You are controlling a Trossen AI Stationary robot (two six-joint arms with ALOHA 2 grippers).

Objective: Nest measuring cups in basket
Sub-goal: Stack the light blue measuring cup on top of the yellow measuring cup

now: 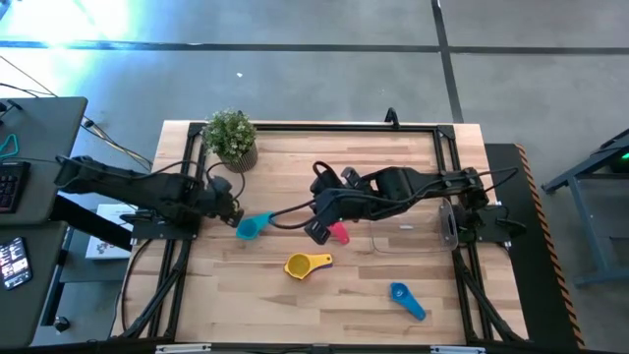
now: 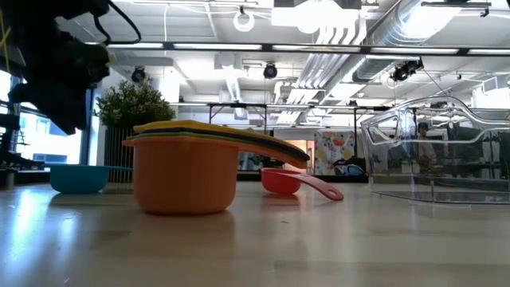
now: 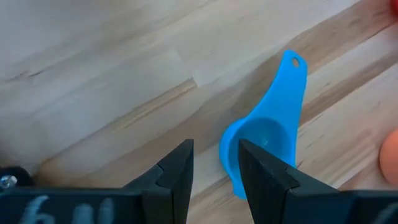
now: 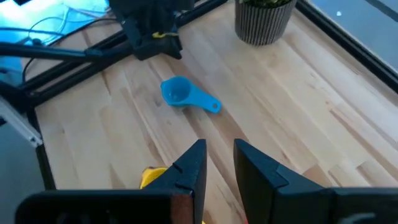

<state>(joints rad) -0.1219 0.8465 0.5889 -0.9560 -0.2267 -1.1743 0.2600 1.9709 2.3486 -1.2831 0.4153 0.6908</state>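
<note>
At the frame's left, the left gripper point(image 1: 233, 210) hangs narrowly parted beside the teal cup point(image 1: 252, 227); the right gripper's point(image 1: 319, 229) fingers are likewise narrow.

The overhead cam looks straight down on the whole pale wooden table point(image 1: 324, 285). The low cam sits at tabletop level, super close to the stacked orange plastic measuring cup point(image 2: 185, 171), facing the room. The wrist cams look down past their own fingers, and both catch the small teal plastic scoop point(image 3: 267, 134) point(image 4: 186, 95).

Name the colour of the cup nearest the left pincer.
Teal, clearest in the left wrist view.
</note>
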